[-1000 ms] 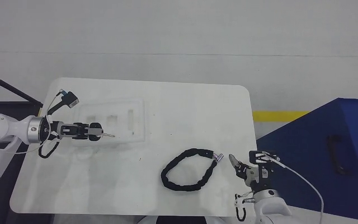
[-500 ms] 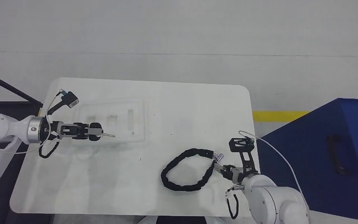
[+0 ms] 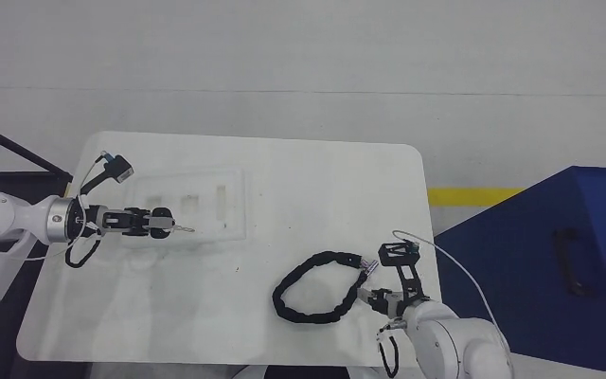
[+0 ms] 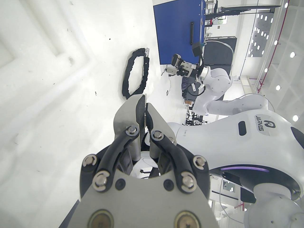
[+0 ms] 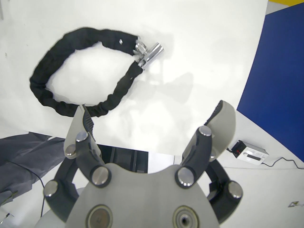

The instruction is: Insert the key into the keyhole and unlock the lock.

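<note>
Table (image 3: 312,171), white, rounded corners, read from the top view with 12 o'clock at the far edge.

Chain lock (image 3: 327,255), black fabric sleeve, is laid flat as a closed loop toward 5 o'clock from the table centre. Both sleeve ends are joined at a bright metal cylinder (image 3: 367,268), set at about 2 o'clock on the loop. The same loop (image 5: 71,36) and cylinder (image 5: 152,53) are seen from the right wrist, the cylinder lying on its side on the bare surface.

Right gripper (image 3: 372,296) is placed at 6 o'clock from the cylinder, near the table's near edge. Its fingers (image 5: 82,117) are spread wide with nothing between them. One fingertip overlaps the sleeve in the wrist view; contact cannot be judged.

Left gripper (image 3: 166,225) is held at 9 o'clock of the table, pointing toward 3 o'clock, well apart from the chain. Its fingers (image 4: 128,117) are pressed together on the key (image 3: 183,228), whose thin blade sticks out past the tips.

Foam tray (image 3: 204,180), white with shallow recesses, is set at 10 o'clock, under and beyond the key.

Blue panel (image 3: 530,256) is noted off the table at 4 o'clock, and a yellow floor stripe (image 3: 473,195) at 3 o'clock.
</note>
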Tool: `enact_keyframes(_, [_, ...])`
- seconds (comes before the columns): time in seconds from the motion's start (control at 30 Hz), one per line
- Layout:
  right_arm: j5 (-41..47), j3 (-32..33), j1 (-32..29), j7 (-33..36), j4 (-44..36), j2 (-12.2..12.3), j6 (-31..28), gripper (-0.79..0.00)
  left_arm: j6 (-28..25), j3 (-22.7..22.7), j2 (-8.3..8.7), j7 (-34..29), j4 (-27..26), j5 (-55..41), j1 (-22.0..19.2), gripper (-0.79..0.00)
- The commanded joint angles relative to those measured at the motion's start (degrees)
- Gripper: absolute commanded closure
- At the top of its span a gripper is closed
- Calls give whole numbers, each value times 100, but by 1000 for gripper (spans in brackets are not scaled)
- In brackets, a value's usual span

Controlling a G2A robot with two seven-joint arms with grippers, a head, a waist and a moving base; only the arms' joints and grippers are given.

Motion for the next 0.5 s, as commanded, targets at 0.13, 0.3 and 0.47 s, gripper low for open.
enact_keyframes(0.13, [-125,-273,-597,-269,-149,-282,273,-785,0,0,0,0,0,0,0,0])
enact_keyframes(0.3, [75,-179,-622,-485,261,-689,490,-785,0,0,0,0,0,0,0,0])
enact_keyframes(0.47, [47,13,-387,-864,710,-1162,870,-785,0,0,0,0,0,0,0,0])
